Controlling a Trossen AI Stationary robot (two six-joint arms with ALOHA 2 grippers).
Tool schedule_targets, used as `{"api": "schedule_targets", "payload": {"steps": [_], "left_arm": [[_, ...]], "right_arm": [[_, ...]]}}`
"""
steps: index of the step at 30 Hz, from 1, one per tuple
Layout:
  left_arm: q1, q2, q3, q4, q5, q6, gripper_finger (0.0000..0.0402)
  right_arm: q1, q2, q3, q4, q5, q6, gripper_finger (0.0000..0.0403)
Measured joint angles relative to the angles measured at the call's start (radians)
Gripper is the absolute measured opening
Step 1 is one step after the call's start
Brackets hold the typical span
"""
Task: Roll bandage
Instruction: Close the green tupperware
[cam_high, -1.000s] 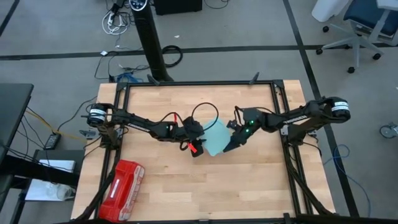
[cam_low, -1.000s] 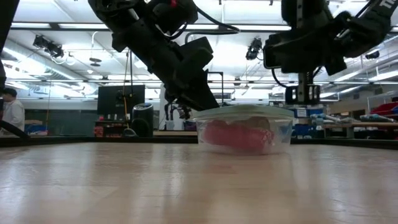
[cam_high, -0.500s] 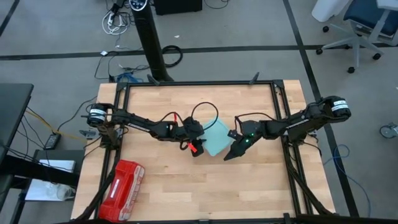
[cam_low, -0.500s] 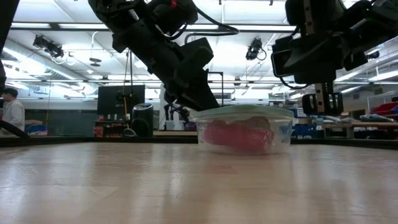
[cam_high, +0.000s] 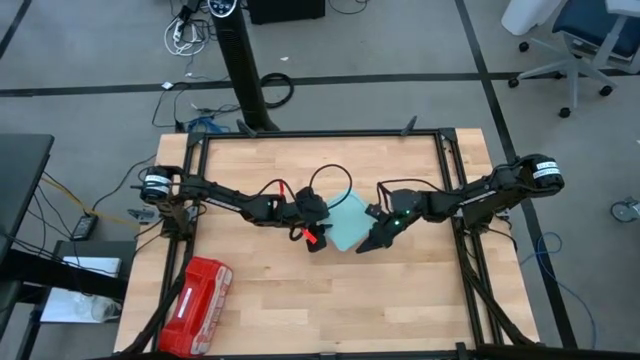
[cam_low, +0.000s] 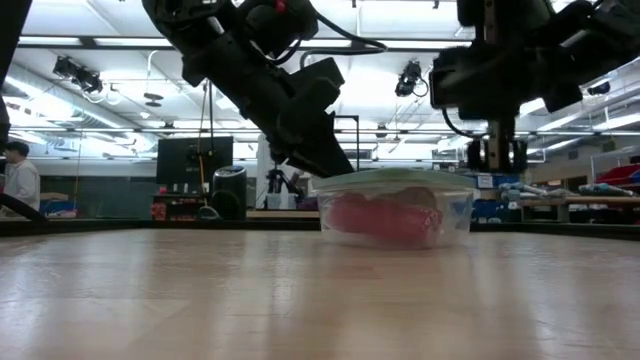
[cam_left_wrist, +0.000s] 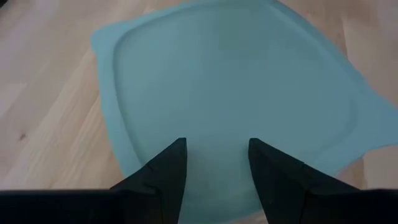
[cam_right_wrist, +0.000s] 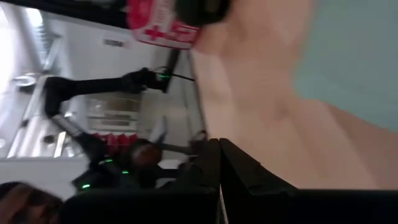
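Observation:
The bandage (cam_low: 385, 218) is a dusky pink-red roll lying inside a clear plastic container (cam_low: 455, 215) in the middle of the table. A pale teal lid (cam_high: 347, 222) sits on the container and fills the left wrist view (cam_left_wrist: 230, 93). My left gripper (cam_high: 316, 237) is open at the lid's left edge, fingers slanting down onto it (cam_left_wrist: 214, 149). My right gripper (cam_high: 372, 241) is shut and empty. It hangs just off the container's near right corner, higher than the lid (cam_low: 497, 158). My left gripper has both open fingertips (cam_left_wrist: 177, 155) down on the lid's top, just inside its left rim (cam_left_wrist: 124, 155). The fingers slant down from the table's left side. Nothing is between them. The lid lies flat on the container, which stands on the table.
A glossy red plastic case with white marks (cam_high: 197, 305) lies at the table's near left corner. A small bright red bit (cam_high: 309, 238) shows beside my left gripper. Bare wood lies along the near side (cam_high: 340, 310). A person (cam_low: 18, 180) stands far behind the table.
My right gripper has swung down and toward the table's near edge beside the container, then come back up a little toward the container's near right corner. It has stayed shut. The container has stayed where it was.

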Motion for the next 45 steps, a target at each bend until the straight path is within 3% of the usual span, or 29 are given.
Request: {"api": "schedule_targets", "payload": {"steps": [5,11,18,30,36,45], "left_arm": [[0.0,0.001,-0.001,0.022,0.024,0.012,0.0177],[0.0,-0.015,-0.002,0.013,0.032,0.063,0.0177],[-0.004,-0.123,-0.003,-0.035,0.037,0.168,0.0177],[-0.007,-0.248,-0.003,-0.113,0.091,0.221,0.0177],[-0.007,-0.249,-0.06,-0.066,0.113,0.245,0.0177],[0.032,-0.232,-0.189,0.189,0.112,0.259,0.0177]], "right_arm": [[0.013,0.0,0.001,0.123,-0.014,0.07,0.0],[0.042,0.0,0.059,0.106,0.02,0.075,0.0],[0.036,0.006,0.123,0.043,0.054,0.04,0.0],[0.052,0.287,0.303,0.319,-0.071,0.078,0.0],[0.079,0.353,0.305,0.39,-0.058,0.112,0.0],[0.103,0.462,0.292,0.564,-0.067,0.201,0.0]]}}
